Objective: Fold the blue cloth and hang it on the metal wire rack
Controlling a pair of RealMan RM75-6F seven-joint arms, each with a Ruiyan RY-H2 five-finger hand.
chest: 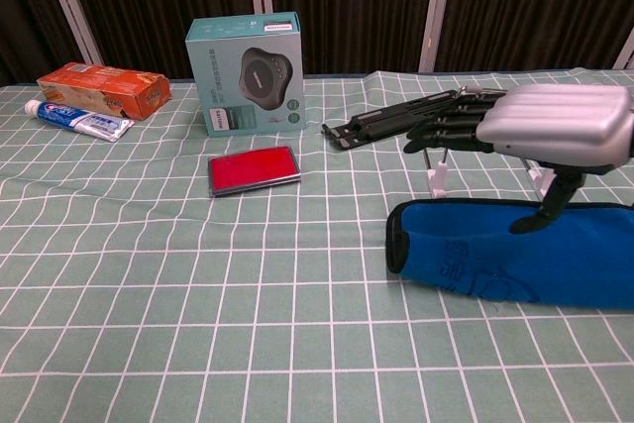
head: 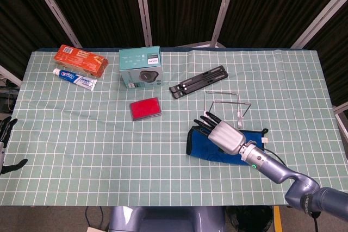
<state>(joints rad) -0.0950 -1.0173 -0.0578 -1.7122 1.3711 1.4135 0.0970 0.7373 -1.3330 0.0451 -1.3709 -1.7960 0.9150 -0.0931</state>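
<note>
The blue cloth (head: 199, 148) lies flat on the table in front of the metal wire rack (head: 240, 117). In the chest view the cloth (chest: 475, 260) stretches off the right edge. My right hand (head: 224, 134) hovers palm down over the cloth's left half, fingers stretched out and apart, holding nothing. From the chest camera this hand (chest: 540, 124) hides most of the rack, of which two pale feet show. At the far left table edge my left hand (head: 5, 134) hangs with fingers apart and empty.
Behind the rack lies a black folding stand (head: 199, 81). A red flat case (head: 145, 108) and a teal box (head: 141, 67) sit left of centre. An orange box (head: 80, 60) and a toothpaste tube (head: 75, 78) are at the back left.
</note>
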